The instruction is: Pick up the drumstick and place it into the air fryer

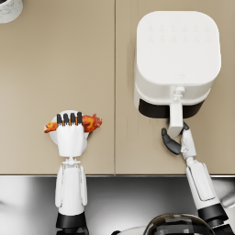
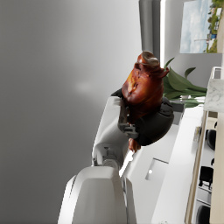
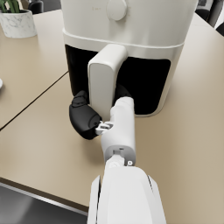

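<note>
A reddish-brown roasted drumstick [image 1: 92, 123] lies crosswise in my left hand [image 1: 71, 133], which grips it above a small white plate [image 1: 53, 136] near the table's front left. In the left wrist view the dark fingers [image 2: 153, 124] wrap the drumstick [image 2: 142, 87], held up in the air. The white air fryer [image 1: 176, 50] stands at the back right with its handle [image 1: 176, 117] pointing toward me. My right hand [image 1: 176, 137] holds that handle; in the right wrist view the hand [image 3: 87, 118] clasps the handle [image 3: 105, 74] from both sides in front of the fryer's dark drawer front [image 3: 148, 83].
A marbled plant pot [image 1: 9, 9] sits at the far left corner, also seen as the pot [image 3: 17, 24] in the right wrist view. A seam [image 1: 114, 69] runs down the beige tabletop between plate and fryer. The table's front edge [image 1: 114, 174] lies just before my arms.
</note>
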`<state>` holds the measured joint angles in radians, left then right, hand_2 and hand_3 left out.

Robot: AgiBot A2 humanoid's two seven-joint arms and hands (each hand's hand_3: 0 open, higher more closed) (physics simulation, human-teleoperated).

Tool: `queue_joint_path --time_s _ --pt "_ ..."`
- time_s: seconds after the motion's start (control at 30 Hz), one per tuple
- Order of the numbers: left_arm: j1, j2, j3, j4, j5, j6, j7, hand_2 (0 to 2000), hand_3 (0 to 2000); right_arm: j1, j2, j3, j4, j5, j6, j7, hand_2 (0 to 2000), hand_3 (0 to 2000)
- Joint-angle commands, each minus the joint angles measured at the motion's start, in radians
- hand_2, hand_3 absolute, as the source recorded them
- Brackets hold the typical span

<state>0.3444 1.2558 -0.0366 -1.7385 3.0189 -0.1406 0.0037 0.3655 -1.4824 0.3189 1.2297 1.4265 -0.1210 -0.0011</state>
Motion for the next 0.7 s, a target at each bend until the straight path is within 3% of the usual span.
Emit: queue_joint_path --time_s 0.03,0.13,0.27,0.6,0.7 --pt "0.020 0.003 0.014 -0.008 0.000 0.000 0.000 2000 2000 0.033 -0.014 0.046 0.037 0.000 -0.005 0.000 2000 1960" --pt "0.030 0.009 0.034 0.003 0.000 0.001 -0.001 2000 2000 -0.010 0.024 0.097 0.150 0.001 0.020 -0.003 2000 2000" --pt "0.044 0.017 0.057 0.004 0.000 0.005 -0.001 2000 2000 -0.096 0.114 0.163 0.307 0.002 -0.009 -0.008 2000 2000" --pt "0.103 0.046 0.121 -0.007 -0.437 0.062 -0.001 2000 2000 -0.173 0.291 0.300 0.554 0.003 0.038 -0.001 2000 2000" --pt "0.138 0.066 0.172 0.003 -0.557 0.065 0.000 2000 2000 -0.168 0.351 0.359 0.628 0.002 0.075 0.002 2000 2000"
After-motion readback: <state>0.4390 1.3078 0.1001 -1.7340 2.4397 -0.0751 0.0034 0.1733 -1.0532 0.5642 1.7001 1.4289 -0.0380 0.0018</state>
